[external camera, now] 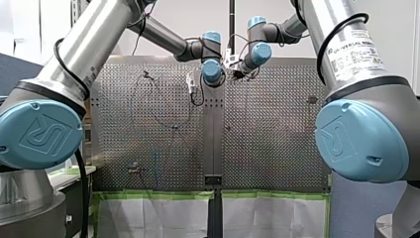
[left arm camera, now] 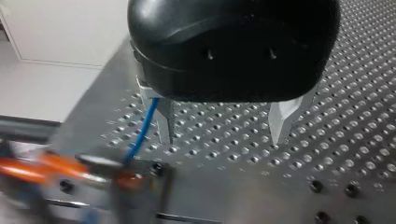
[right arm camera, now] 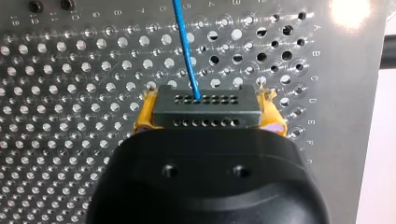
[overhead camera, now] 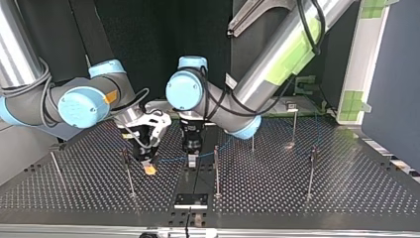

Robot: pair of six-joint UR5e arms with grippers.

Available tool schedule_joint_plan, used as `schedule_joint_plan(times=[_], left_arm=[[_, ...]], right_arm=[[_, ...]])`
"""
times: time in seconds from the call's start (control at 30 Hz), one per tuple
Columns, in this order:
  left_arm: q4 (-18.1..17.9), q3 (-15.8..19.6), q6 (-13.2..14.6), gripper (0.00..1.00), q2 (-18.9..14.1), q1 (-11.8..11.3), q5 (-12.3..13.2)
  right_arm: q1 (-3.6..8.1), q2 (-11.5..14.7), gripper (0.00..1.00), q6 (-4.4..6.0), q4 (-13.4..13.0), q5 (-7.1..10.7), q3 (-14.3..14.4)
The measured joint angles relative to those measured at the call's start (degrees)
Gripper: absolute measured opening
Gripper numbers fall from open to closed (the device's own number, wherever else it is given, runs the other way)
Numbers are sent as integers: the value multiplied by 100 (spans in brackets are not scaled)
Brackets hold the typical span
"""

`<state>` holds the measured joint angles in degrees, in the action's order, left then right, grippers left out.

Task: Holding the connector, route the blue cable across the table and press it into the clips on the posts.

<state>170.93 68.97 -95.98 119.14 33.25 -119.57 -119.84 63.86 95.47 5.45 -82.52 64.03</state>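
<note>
My right gripper [right arm camera: 209,103] clamps the connector [right arm camera: 205,116] between its yellow pads, over the table [right arm camera: 70,70] near the middle of its edge farthest from the arm bases. The blue cable [right arm camera: 186,51] leaves it and passes just outside one finger of my left gripper [left arm camera: 225,128], which is spread wide.

Upright posts [overhead camera: 216,171] and, seemingly, the blue cable [overhead camera: 171,160] are spread out over the table [overhead camera: 346,193].

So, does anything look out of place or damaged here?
Nothing damaged or spilled. Only this: the blue cable runs beside one finger of my open left gripper, outside the gap, not between the fingers. My right gripper holds the connector straight.
</note>
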Motion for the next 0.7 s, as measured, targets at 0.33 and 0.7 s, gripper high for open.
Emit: schedule_joint_plan(times=[0.33, 0.7], left_arm=[[145, -83, 21, 100, 197, -57, -83], [158, -85, 106, 15, 195, 17, -386]], right_arm=[[5, -1, 0, 16, -1, 13, 0], [3, -5, 0, 30, -1, 16, -1]])
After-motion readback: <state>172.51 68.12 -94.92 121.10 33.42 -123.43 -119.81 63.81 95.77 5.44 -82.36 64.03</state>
